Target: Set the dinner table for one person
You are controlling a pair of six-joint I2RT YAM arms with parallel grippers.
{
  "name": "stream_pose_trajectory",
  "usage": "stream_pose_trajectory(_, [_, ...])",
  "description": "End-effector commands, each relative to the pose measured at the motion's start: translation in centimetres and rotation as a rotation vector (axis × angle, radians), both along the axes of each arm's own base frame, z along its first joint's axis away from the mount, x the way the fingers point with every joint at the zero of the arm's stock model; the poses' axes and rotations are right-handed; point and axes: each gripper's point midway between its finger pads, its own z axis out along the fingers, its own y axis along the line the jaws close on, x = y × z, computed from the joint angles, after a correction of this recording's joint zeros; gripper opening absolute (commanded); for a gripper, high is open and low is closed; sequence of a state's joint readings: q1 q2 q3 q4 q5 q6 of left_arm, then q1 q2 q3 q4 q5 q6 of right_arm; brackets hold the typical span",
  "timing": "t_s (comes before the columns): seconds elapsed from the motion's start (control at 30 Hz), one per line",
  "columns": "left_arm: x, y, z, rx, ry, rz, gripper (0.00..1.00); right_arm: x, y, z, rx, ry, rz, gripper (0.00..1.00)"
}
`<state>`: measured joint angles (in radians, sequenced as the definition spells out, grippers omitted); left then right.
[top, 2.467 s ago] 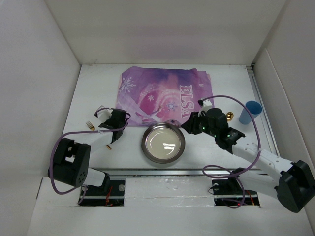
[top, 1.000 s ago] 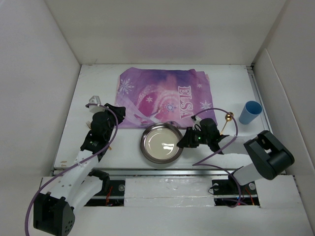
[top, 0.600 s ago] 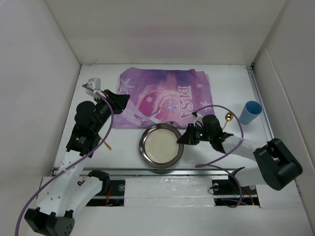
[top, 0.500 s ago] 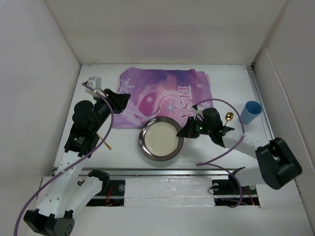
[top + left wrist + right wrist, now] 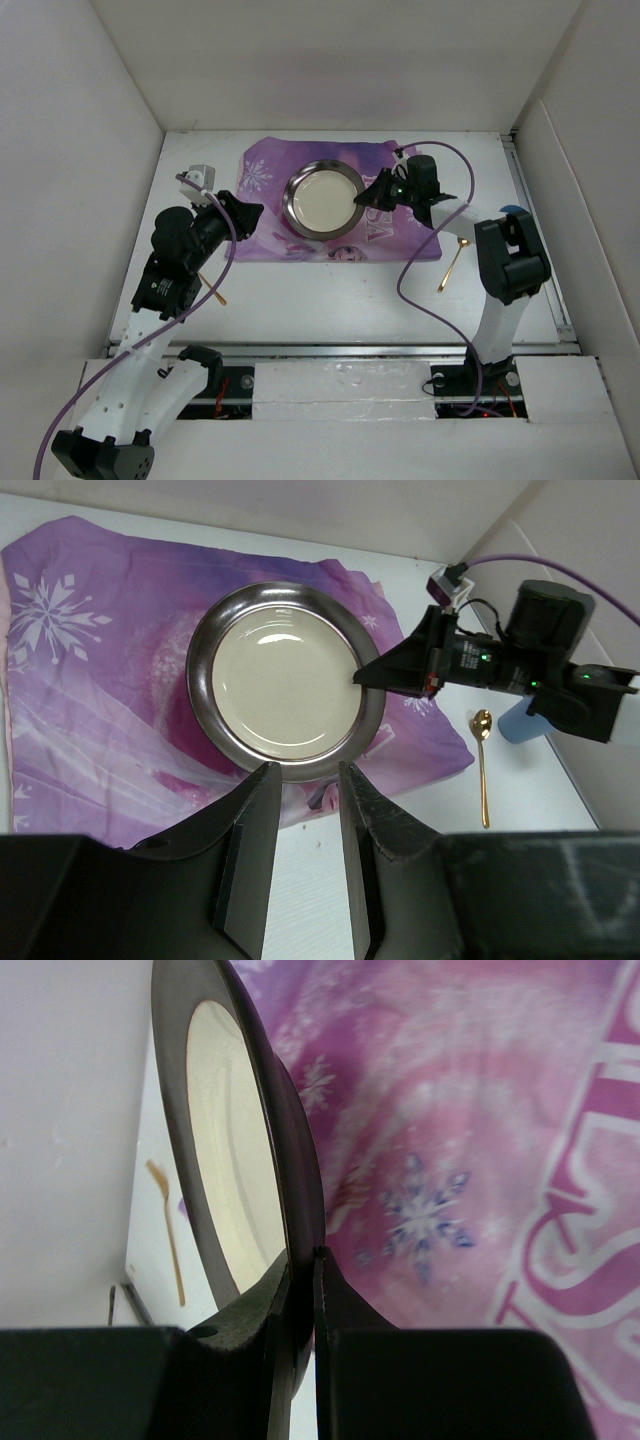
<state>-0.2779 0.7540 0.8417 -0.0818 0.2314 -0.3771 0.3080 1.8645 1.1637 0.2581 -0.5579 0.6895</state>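
Note:
A steel-rimmed plate [image 5: 322, 200] with a cream middle sits over the purple "ELSA" placemat [image 5: 400, 235] at the back of the white dinner table [image 5: 330, 300]. My right gripper [image 5: 372, 198] is shut on the plate's right rim; in the right wrist view the rim [image 5: 300, 1230] is pinched between both fingers. My left gripper [image 5: 245, 213] hovers over the placemat's left edge, open and holding nothing. The left wrist view looks down on the plate [image 5: 285, 680] past the gripper [image 5: 305, 772].
A gold spoon [image 5: 452, 265] lies on the table just right of the placemat. Near the left arm lies a gold fork [image 5: 214, 290]. A blue cup [image 5: 517, 210] stands at the right, partly hidden by the right arm. White walls edge the table.
My right gripper has carried the plate from the table's front middle back onto the placemat. The left arm has stayed at the placemat's left edge with its jaws narrower.

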Motion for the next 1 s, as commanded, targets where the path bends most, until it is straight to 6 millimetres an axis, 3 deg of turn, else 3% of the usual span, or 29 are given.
stream_pose_trajectory(0.0, [-0.1, 0.2, 1.3, 0.008, -0.058, -0.001, 0.27, 2.4, 1.2, 7.0, 0.134, -0.143, 0.04, 0.0])
stream_pose_trajectory(0.3, [0.1, 0.2, 0.9, 0.017, -0.048, -0.002, 0.27, 5.6, -0.2, 4.4, 0.146, -0.094, -0.02, 0.0])
stream_pose_trajectory(0.53, [0.3, 0.2, 0.6, 0.02, -0.037, 0.001, 0.27, 6.8, 0.0, 3.3, 0.196, -0.052, -0.014, 0.0])
stream_pose_trajectory(0.97, [0.7, 0.4, 0.3, 0.03, -0.024, 0.02, 0.28, 7.4, 1.0, 1.4, 0.244, 0.012, -0.018, 0.02])
